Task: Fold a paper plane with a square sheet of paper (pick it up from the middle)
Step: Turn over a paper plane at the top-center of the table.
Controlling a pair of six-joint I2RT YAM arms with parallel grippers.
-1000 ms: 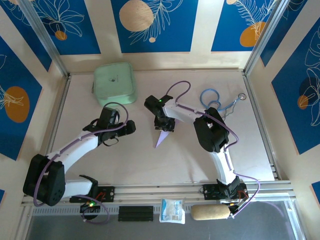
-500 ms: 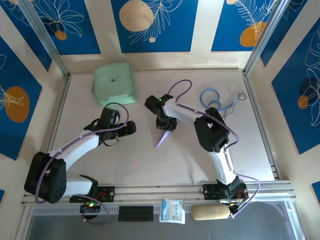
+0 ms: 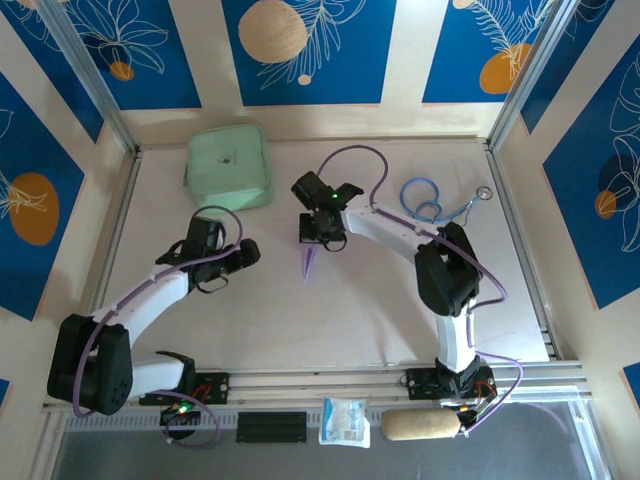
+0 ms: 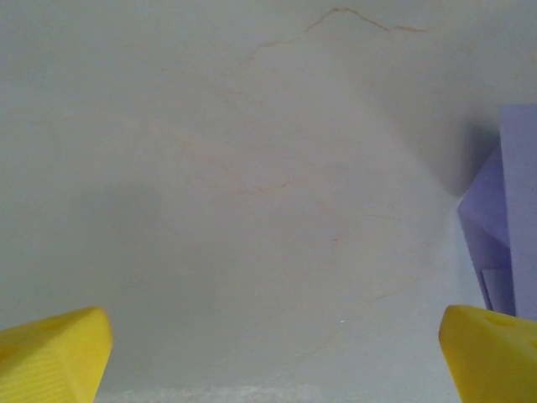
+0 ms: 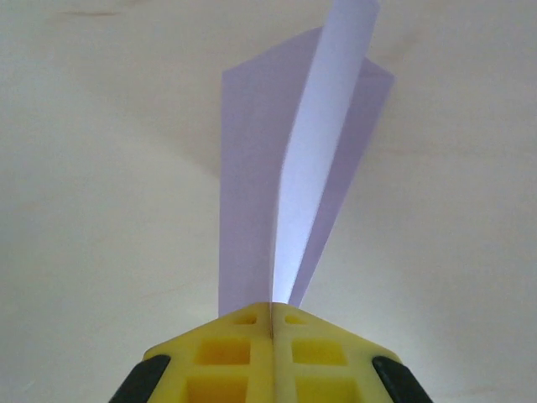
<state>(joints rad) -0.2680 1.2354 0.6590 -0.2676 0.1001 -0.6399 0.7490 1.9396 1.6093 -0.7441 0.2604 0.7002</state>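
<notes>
The right fingers (image 5: 226, 348), blocky yellow pads pressed flat together, are pinching one end of the paper plane (image 5: 289, 185), a smooth, pale lilac dart with a sharp centre crease. It is pointing toward 6 o'clock over the middle of the matte cream tabletop (image 3: 400, 300). The left fingers (image 4: 50, 353) are standing wide apart at its 9 o'clock, holding nothing.

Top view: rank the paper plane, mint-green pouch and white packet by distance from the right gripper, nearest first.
1. paper plane, pinched in the right gripper, mid-table.
2. mint-green pouch, far left corner.
3. white packet, past the near edge, between the arm bases.
</notes>
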